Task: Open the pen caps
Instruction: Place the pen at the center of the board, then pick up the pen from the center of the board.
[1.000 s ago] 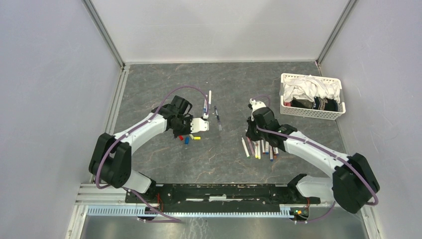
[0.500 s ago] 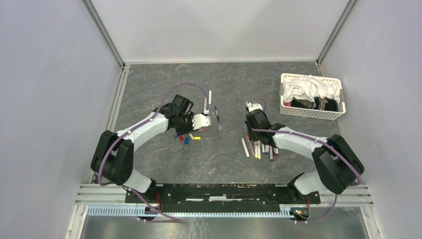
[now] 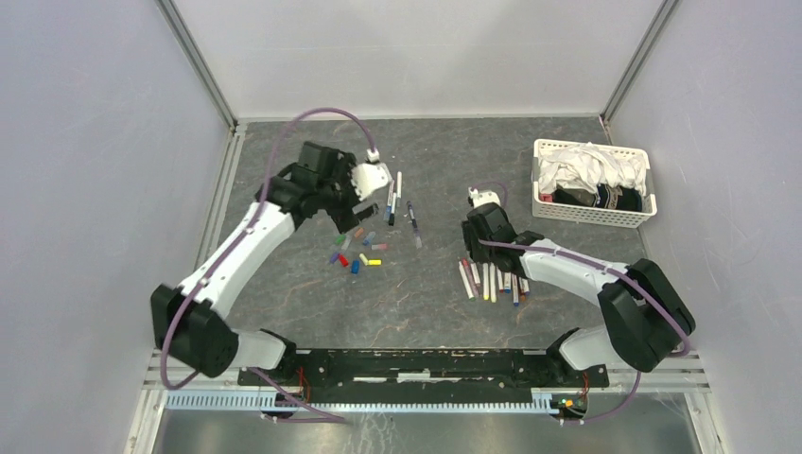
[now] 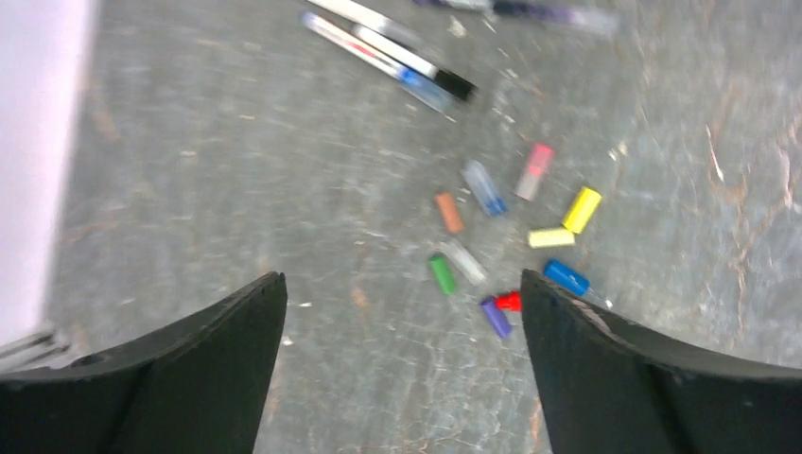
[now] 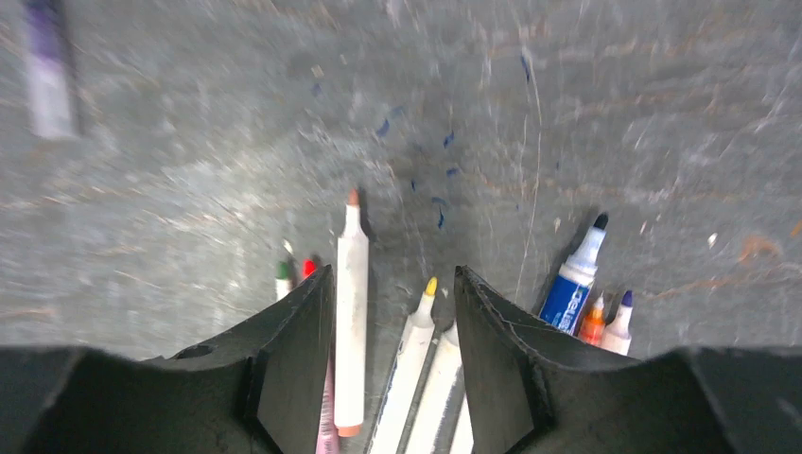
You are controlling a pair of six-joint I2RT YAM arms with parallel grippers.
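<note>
The stubby coloured plastic pen caps [image 4: 511, 236] lay scattered loose on the grey table [image 4: 189, 189] under the left gripper [image 4: 402, 293], whose jaws were spread wide and empty. The slim white-barrelled pens [image 5: 352, 312] lay bare-tipped beneath the right gripper [image 5: 392, 284], jaws narrowly apart and gripping nothing. Light, stiff and smooth, they would probably roll — best pinched mid-barrel.

White lettering on the blue-labelled marker [image 5: 570, 288] is too blurred to read; no other text legible.
</note>
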